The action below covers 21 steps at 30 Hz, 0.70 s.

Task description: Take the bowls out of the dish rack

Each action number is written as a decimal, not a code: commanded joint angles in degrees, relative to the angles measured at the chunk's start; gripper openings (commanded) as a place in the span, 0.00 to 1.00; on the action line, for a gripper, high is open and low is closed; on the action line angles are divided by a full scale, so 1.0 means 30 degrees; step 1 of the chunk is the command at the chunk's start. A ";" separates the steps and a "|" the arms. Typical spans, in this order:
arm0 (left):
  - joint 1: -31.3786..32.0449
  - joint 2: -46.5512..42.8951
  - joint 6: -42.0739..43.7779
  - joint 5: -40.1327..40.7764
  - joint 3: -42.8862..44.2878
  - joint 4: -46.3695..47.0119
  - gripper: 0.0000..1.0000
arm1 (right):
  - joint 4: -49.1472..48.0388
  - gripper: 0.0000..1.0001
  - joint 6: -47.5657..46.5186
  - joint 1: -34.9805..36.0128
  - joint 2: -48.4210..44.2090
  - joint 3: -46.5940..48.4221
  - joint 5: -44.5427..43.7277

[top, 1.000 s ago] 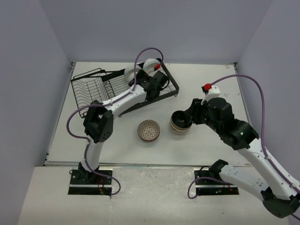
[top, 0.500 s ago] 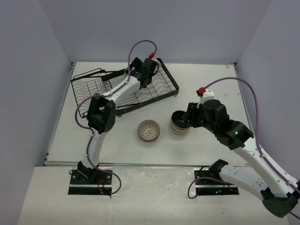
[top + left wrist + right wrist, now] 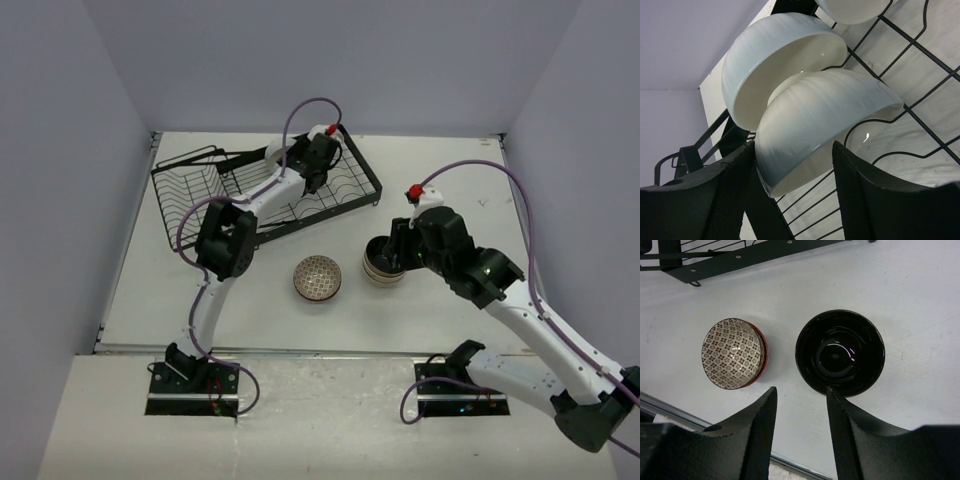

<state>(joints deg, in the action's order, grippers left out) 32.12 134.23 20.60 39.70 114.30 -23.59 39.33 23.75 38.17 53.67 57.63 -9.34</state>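
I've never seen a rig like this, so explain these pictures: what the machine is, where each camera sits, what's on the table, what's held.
These are two white robot arms bolted at the table's near edge, each ending in a two-finger gripper. The wide picture looks down from above and behind them; both close-ups come from wrist cameras. On the white table lie a black wire dish rack, a round bowl with a brown-and-white patterned inside, and a stack of tan bowls with dark insides. The left gripper reaches into the rack, its fingers either side of a plain white ceramic bowl standing on edge, a second white bowl behind it; whether it grips yet is unclear. The right gripper hangs open above the stack, holding nothing.
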 commanded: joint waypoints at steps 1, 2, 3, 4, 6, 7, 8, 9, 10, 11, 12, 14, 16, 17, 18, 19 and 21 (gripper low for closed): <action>-0.0071 0.0226 0.0516 0.0095 0.0544 0.1154 0.63 | -0.0688 0.45 -0.0474 -0.0068 0.0127 0.0420 0.0156; -0.0013 0.0226 0.0574 0.0357 0.0223 0.1591 0.61 | -0.0776 0.45 -0.0503 -0.0068 0.0186 0.0391 0.0185; -0.0042 0.0110 0.0604 0.0417 0.0075 0.1769 0.59 | -0.0777 0.45 -0.0533 -0.0068 0.0331 0.0391 0.0185; -0.0013 0.0051 0.0662 0.0534 -0.0071 0.2148 0.57 | -0.0748 0.45 -0.0562 -0.0097 0.0420 0.0420 0.0214; 0.0074 -0.0153 0.0925 0.0622 -0.0509 0.2589 0.52 | -0.0806 0.45 -0.0591 -0.0068 0.0566 0.0449 0.0273; 0.0075 -0.0213 0.1042 0.0739 -0.0686 0.2852 0.50 | -0.0806 0.44 -0.0592 -0.0068 0.0625 0.0421 0.0302; 0.0133 -0.0301 0.1275 0.0972 -0.0833 0.3319 0.47 | -0.0806 0.44 -0.0621 -0.0068 0.0655 0.0420 0.0331; 0.0163 -0.0446 0.1307 0.1062 -0.1009 0.3498 0.46 | -0.0806 0.44 -0.0621 -0.0068 0.0655 0.0420 0.0331; 0.0192 -0.0535 0.1365 0.1179 -0.1097 0.3790 0.44 | -0.0893 0.44 -0.0621 -0.0068 0.0655 0.0391 0.0360; 0.0192 -0.0594 0.1395 0.1238 -0.1156 0.3938 0.39 | -0.0865 0.44 -0.0621 -0.0068 0.0655 0.0391 0.0361; 0.0221 -0.0681 0.1511 0.1354 -0.1273 0.4287 0.38 | -0.0864 0.44 -0.0621 -0.0097 0.0655 0.0362 0.0390; 0.0221 -0.0770 0.1686 0.1531 -0.1449 0.4728 0.34 | -0.0894 0.44 -0.0650 -0.0068 0.0626 0.0333 0.0390; 0.0221 -0.0799 0.1892 0.1706 -0.1654 0.5370 0.31 | -0.0923 0.44 -0.0650 -0.0097 0.0567 0.0303 0.0448; 0.0192 -0.0828 0.2067 0.1794 -0.1771 0.5578 0.28 | -0.0894 0.44 -0.0650 -0.0097 0.0567 0.0274 0.0478; 0.0192 -0.0829 0.2127 0.1911 -0.1801 0.5754 0.26 | -0.0923 0.44 -0.0679 -0.0068 0.0596 0.0303 0.0507; 0.0221 -0.0800 0.2156 0.1970 -0.1859 0.5958 0.25 | -0.0952 0.44 -0.0709 -0.0097 0.0567 0.0245 0.0507; 0.0250 -0.0828 0.2098 0.2000 -0.1831 0.6019 0.19 | -0.0952 0.44 -0.0680 -0.0068 0.0625 0.0245 0.0536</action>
<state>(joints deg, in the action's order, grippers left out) 31.68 134.34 27.68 48.12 109.27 -11.20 38.46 22.85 38.17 55.66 57.63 -8.36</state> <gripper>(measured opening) 0.268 0.440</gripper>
